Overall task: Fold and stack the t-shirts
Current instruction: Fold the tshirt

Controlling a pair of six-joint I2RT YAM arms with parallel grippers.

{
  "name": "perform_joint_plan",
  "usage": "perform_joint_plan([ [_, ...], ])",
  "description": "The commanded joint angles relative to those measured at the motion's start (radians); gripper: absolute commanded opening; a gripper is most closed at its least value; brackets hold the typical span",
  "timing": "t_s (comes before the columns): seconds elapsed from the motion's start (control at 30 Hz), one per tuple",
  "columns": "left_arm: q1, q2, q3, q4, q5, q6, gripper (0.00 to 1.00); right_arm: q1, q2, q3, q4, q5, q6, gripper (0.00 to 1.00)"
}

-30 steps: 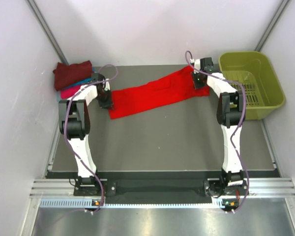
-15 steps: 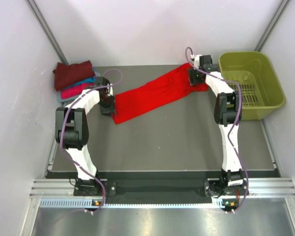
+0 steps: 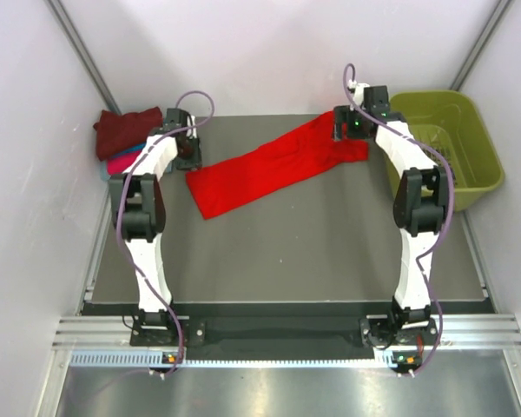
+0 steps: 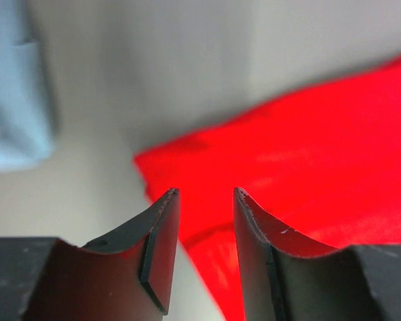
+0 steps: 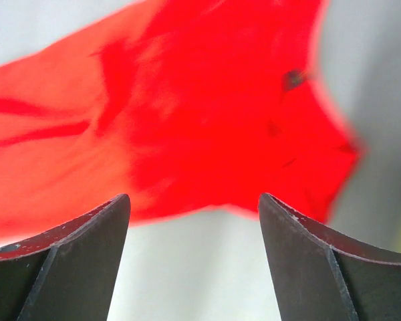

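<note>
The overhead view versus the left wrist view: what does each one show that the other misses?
Only the overhead view shows the right pincer, the green basket on the right, the stack of folded shirts on the left, and the red t-shirt laid out as a long strip. Only the left wrist view shows the left pincer up close, open with nothing between its fingers. Both show the red t-shirt's left end.

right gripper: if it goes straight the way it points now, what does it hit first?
Probably the red t-shirt, whose end fills the view ahead of the open right gripper. Depth is unclear; it could touch bare table just short of the cloth.
</note>
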Motion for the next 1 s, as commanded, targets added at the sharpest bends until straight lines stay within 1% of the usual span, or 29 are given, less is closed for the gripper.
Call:
perform_joint_plan([
  [0.0, 0.005, 0.125, 0.116, 0.010, -0.005, 0.025, 0.44, 0.011, -0.057, -0.125, -0.023, -0.185, 0.143, 0.78],
  [0.1, 0.006, 0.185, 0.187, 0.022, -0.025, 0.042, 0.45, 0.002, -0.060, -0.250, 0.017, -0.279, 0.254, 0.78],
  [0.13, 0.006, 0.194, 0.196, 0.025, -0.025, 0.048, 0.45, -0.001, -0.058, -0.251, 0.023, -0.294, 0.271, 0.78],
  [0.17, 0.008, 0.204, 0.206, 0.025, -0.054, 0.053, 0.45, -0.004, -0.055, -0.278, 0.027, -0.309, 0.282, 0.78],
  [0.27, 0.009, 0.223, 0.213, 0.028, -0.063, 0.070, 0.45, -0.006, -0.035, -0.289, 0.034, -0.313, 0.286, 0.78],
  [0.37, 0.009, 0.219, 0.184, 0.023, -0.063, 0.076, 0.45, -0.011, 0.001, -0.266, 0.035, -0.296, 0.273, 0.78],
  [0.67, 0.011, 0.129, 0.000, -0.032, -0.039, 0.071, 0.44, -0.006, 0.158, -0.141, 0.055, -0.265, 0.268, 0.78],
  [0.73, 0.009, 0.098, -0.044, -0.035, 0.018, 0.068, 0.44, -0.006, 0.179, -0.105, 0.058, -0.265, 0.271, 0.78],
  [0.83, 0.002, 0.034, -0.138, -0.047, 0.033, 0.057, 0.44, -0.003, 0.222, -0.015, 0.069, -0.259, 0.276, 0.78],
  [0.87, -0.003, -0.005, -0.188, -0.050, 0.049, 0.048, 0.44, -0.003, 0.238, -0.001, 0.072, -0.257, 0.277, 0.78],
  [0.93, -0.011, -0.046, -0.242, -0.062, 0.061, 0.044, 0.44, 0.005, 0.247, 0.027, 0.080, -0.257, 0.277, 0.78],
  [0.97, -0.020, -0.068, -0.298, -0.067, 0.076, 0.039, 0.44, 0.006, 0.256, 0.034, 0.080, -0.257, 0.276, 0.78],
])
